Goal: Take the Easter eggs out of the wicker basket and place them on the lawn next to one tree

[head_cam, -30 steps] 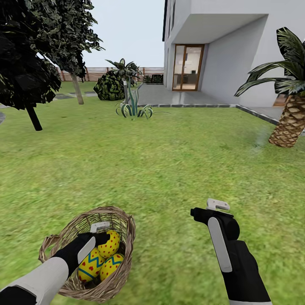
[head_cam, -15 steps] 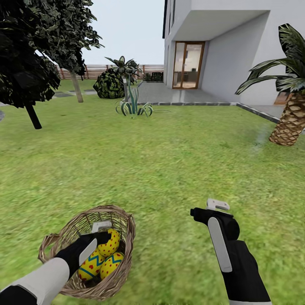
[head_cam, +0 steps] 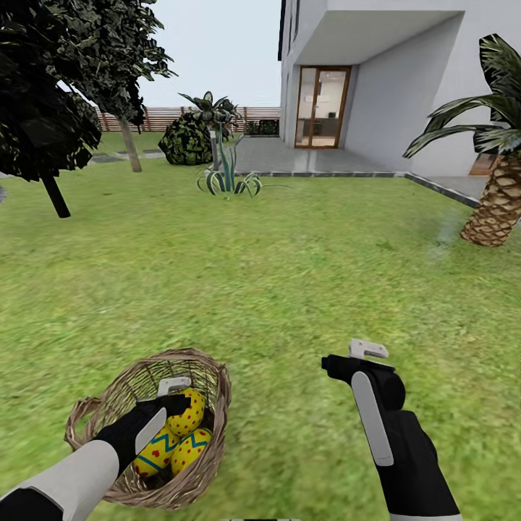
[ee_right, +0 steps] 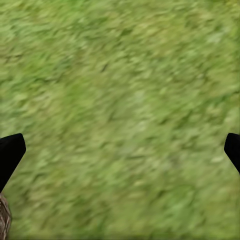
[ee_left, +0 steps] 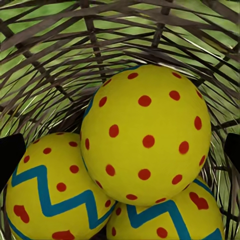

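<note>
Sitting on the lawn [head_cam: 275, 275], near its close left part: the wicker basket [head_cam: 119, 394], upright, with all three eggs lying inside. Resting on top of the other two: the dotted egg [ee_left: 145, 135]; lying beneath it, touching: the two zigzag eggs [ee_left: 47, 197]. Reaching into the basket from above: the left gripper [head_cam: 174, 394], spread wide, fingertips [ee_left: 10, 157] standing on either side of the dotted egg and apart from it, holding nothing. Hovering over bare grass just to the right of the basket: the right gripper [head_cam: 351, 356], likewise spread wide and holding nothing. Standing well apart, at the far left edge of the lawn: the pale-trunked tree [head_cam: 130, 145]. Rising at the far right edge: a palm [head_cam: 496, 210]. Standing behind: a white house [head_cam: 376, 79].
</note>
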